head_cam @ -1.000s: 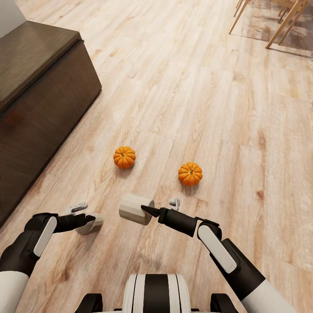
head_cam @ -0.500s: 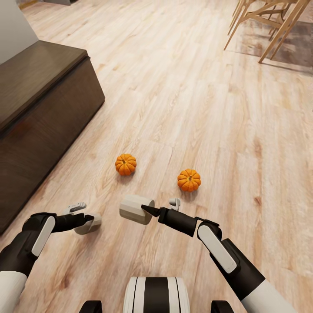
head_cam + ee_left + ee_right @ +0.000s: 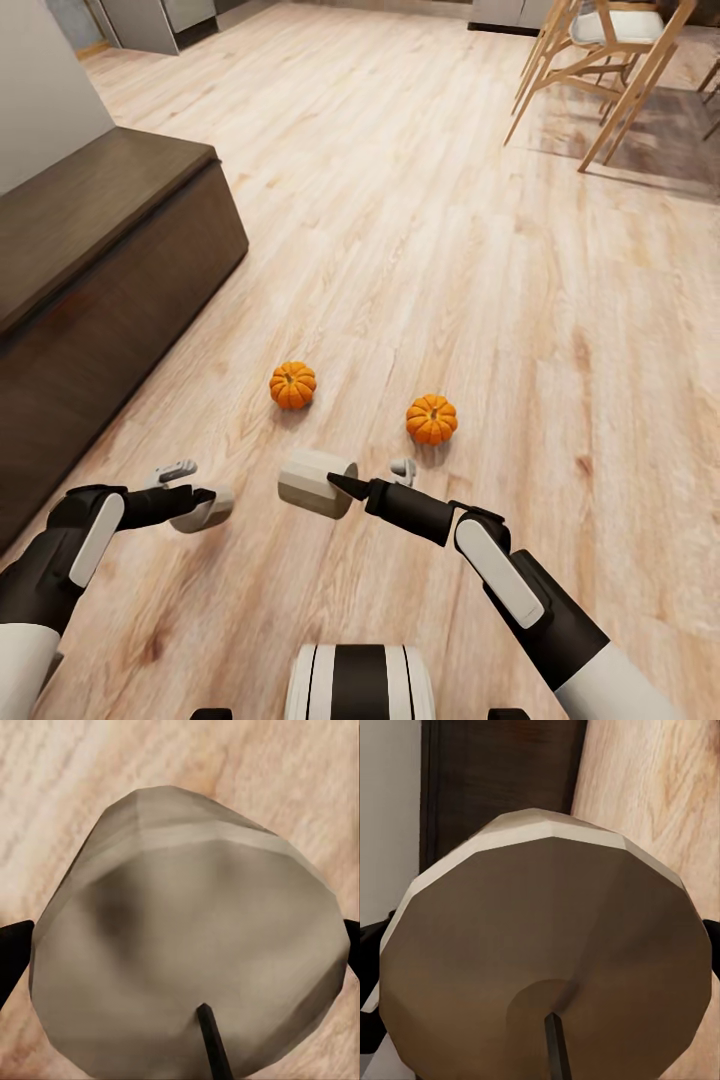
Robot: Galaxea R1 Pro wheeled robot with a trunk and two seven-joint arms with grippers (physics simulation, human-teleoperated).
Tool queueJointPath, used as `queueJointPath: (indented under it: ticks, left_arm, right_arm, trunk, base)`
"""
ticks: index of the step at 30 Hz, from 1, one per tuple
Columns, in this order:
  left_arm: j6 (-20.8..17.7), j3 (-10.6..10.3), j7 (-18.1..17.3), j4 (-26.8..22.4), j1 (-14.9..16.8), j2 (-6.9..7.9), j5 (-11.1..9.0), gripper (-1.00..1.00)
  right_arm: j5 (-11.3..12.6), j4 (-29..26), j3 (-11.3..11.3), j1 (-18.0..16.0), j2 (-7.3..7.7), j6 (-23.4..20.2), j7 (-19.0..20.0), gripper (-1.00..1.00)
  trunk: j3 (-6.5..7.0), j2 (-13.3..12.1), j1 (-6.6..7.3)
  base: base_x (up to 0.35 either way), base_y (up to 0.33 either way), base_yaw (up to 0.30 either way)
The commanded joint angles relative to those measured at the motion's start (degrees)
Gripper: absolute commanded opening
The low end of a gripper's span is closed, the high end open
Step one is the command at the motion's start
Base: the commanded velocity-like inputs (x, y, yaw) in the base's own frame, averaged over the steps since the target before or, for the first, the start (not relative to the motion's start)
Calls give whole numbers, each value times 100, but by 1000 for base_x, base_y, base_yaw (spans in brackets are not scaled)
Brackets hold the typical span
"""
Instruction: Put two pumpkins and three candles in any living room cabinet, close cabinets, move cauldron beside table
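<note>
Two orange pumpkins sit on the wooden floor, one (image 3: 292, 385) nearer the cabinet (image 3: 110, 260) and one (image 3: 432, 419) to its right. My left gripper (image 3: 195, 488) is shut on a grey-beige candle (image 3: 207, 510), held low over the floor; the same candle (image 3: 187, 945) sits between the dark fingertips (image 3: 11, 956) in the left wrist view. My right gripper (image 3: 350, 478) is shut on a second candle (image 3: 315, 482), held sideways just short of the pumpkins. In the right wrist view this candle (image 3: 547, 960) hides most of the cabinet (image 3: 502, 765) behind it. The cabinet fronts I see are shut.
The long dark-brown cabinet runs along the left wall. Wooden dining chairs (image 3: 600, 60) on a dark rug stand at the far right. Grey kitchen units (image 3: 160, 20) show at the far left. Open floor stretches ahead past the pumpkins.
The head view has tilted up and back, so more far floor and chairs show and the pumpkins look smaller. Both grippers still hold their candles in the same pose.
</note>
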State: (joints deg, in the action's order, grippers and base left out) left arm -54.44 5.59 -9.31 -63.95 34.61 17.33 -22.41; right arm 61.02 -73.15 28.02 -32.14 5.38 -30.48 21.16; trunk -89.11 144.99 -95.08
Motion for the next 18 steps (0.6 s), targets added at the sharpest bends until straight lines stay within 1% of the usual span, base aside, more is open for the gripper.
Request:
queueJointPath:
  ticks: [1, 3, 6, 10, 13, 18]
  left_arm:
    - [-23, 15, -63, -4, 2, -5, 53, -100]
    - [-21, 18, -63, -5, 2, -8, 53, -100]
    - [-6, 40, -63, -11, 2, -10, 53, -100]
    - [2, 59, -64, -28, 2, -4, 53, -100]
    - [-9, 103, -63, -173, 2, -11, 53, -100]
    - [-12, 109, -50, -279, 2, -31, 63, -100]
  right_arm:
    - [24, 1, 4, -3, 7, -16, -7, -100]
    - [26, 2, 2, -3, 12, -13, -7, -100]
    - [29, 2, 2, -3, 15, -11, -9, -100]
    - [32, 2, -6, -3, 31, -10, -16, -100]
    - [32, 1, -5, -3, 33, -10, -20, -100]
    - [30, 1, -5, -3, 34, -10, -18, -100]
  trunk:
    - [20, 0, 3]
    - [64, -3, 8]
    - [130, -7, 16]
    - [219, -12, 26]
    - [285, -16, 34]
    - [396, -23, 47]
  base:
    - [-6, 0, 0]
    - [-6, 0, 0]
    - [-213, 0, 0]
    - [-314, 0, 0]
    - [-335, 0, 0]
    - [-338, 0, 0]
